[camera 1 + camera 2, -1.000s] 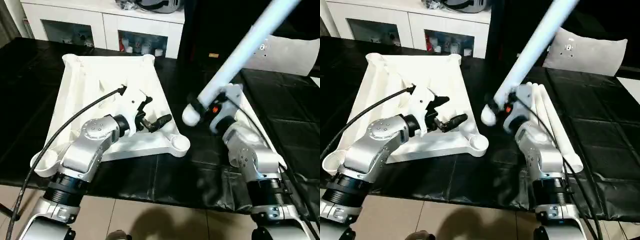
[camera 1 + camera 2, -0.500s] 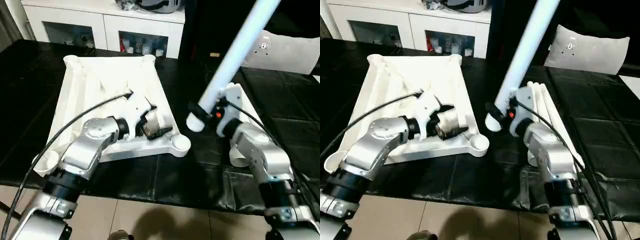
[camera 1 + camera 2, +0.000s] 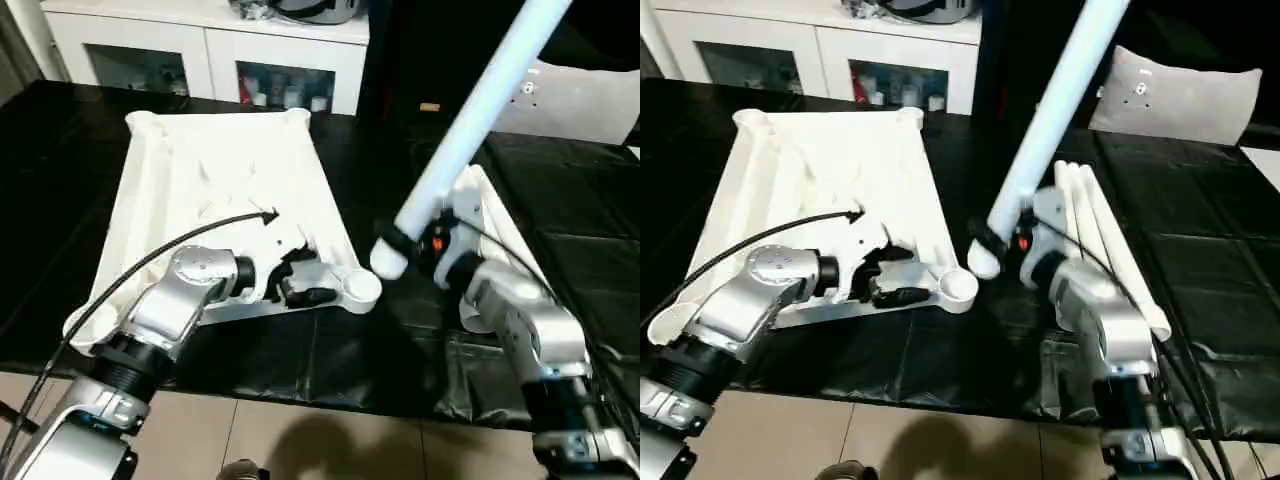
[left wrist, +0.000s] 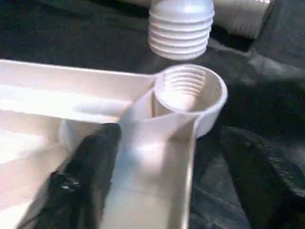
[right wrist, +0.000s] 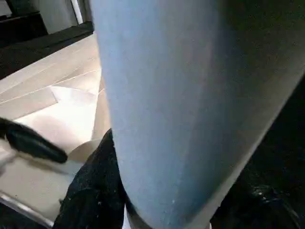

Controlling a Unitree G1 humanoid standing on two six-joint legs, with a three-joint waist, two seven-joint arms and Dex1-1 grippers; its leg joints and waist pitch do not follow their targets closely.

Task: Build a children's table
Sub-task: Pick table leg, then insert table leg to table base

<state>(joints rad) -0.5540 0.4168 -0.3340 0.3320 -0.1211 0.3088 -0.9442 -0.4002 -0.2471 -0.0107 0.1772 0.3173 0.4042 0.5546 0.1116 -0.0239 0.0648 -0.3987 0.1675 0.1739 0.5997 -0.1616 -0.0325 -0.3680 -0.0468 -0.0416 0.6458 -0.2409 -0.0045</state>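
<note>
Tabletop [image 3: 230, 180]: one; right claw [image 3: 425, 245] clamps one leg [image 3: 480, 110]; left claw [image 3: 300, 285] spread.

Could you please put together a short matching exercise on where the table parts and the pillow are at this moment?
Things:
1. tabletop
2. raised leg
3. spare legs
4. pillow

Places or states:
A. lying side by side on the black cover
B. at the far right, behind the work
C. upside down, ribs up
D. held tilted in the right gripper

Pairs: 1-C, 2-D, 3-A, 4-B
</note>
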